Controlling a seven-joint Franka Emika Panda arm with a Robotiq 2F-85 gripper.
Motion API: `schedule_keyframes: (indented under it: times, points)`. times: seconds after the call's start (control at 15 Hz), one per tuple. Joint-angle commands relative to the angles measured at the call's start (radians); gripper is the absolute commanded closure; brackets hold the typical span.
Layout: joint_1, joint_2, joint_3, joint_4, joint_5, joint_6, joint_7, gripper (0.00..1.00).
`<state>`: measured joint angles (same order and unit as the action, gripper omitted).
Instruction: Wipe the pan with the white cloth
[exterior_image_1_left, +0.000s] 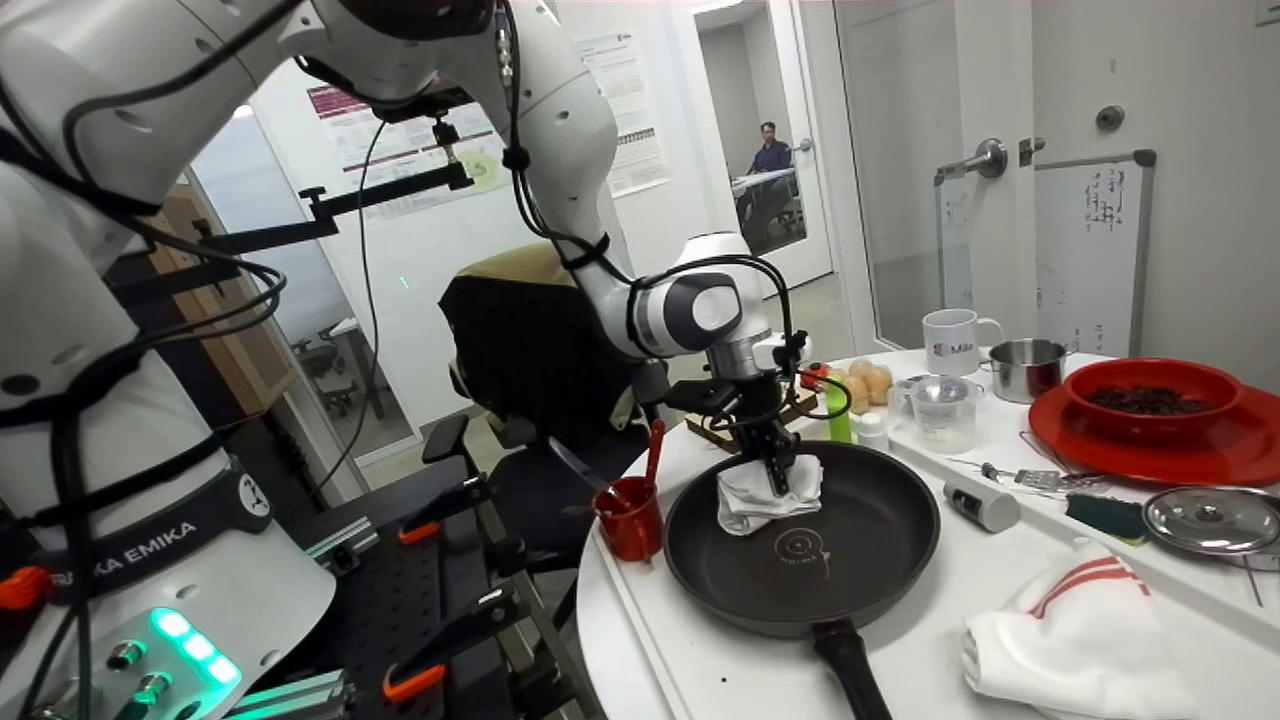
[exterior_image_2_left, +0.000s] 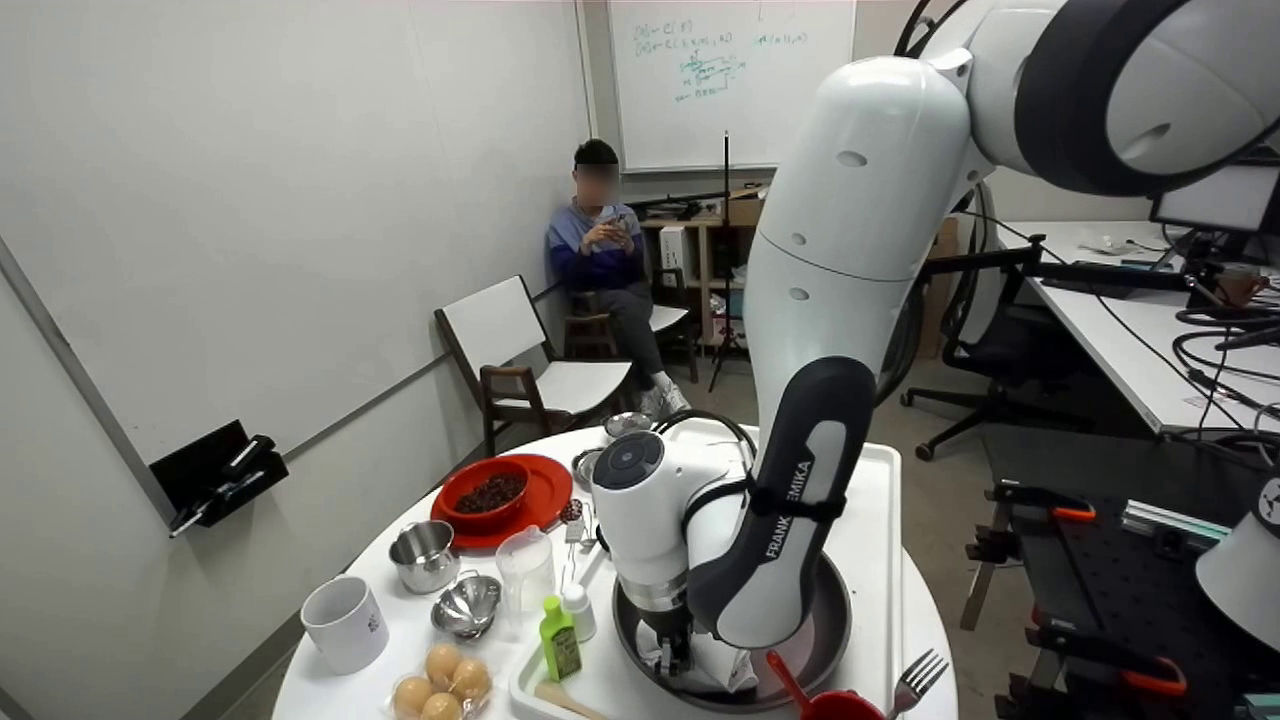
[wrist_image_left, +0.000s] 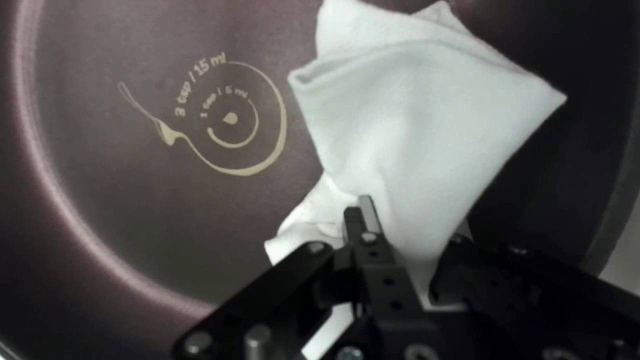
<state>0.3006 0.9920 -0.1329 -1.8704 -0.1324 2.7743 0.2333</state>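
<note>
The cloth (wrist_image_left: 425, 115) is white, the pan (exterior_image_1_left: 860, 570) dark and pale-ringed, the towel (exterior_image_1_left: 1080, 645) white with red stripes.

In an exterior view the base (exterior_image_1_left: 180, 620) is seated at eight o'clock, and the arm (exterior_image_1_left: 555, 115) is arched through eleven, then bent down toward five. The wrist (exterior_image_1_left: 735, 355) is held above the gripper (exterior_image_1_left: 778, 480), which is pointed close to half past five. In the wrist view the fingers (wrist_image_left: 372, 255) are pinched inward (one is plainly seen, the other mostly hidden) and aimed toward twelve.
</note>
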Motion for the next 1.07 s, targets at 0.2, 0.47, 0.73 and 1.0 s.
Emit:
schedule_keyframes:
  times: [0.2,0.47,0.73,1.0]
  points:
    - [-0.051,0.009,-0.034,0.03,0.028,-0.032,0.01,0.91]
    - [-0.093,0.016,-0.088,0.039,0.038,-0.059,0.041,0.91]
    - [-0.125,0.025,-0.124,0.051,0.037,-0.084,0.068,0.91]
    - [-0.15,0.007,-0.104,0.056,0.043,-0.134,0.066,0.91]
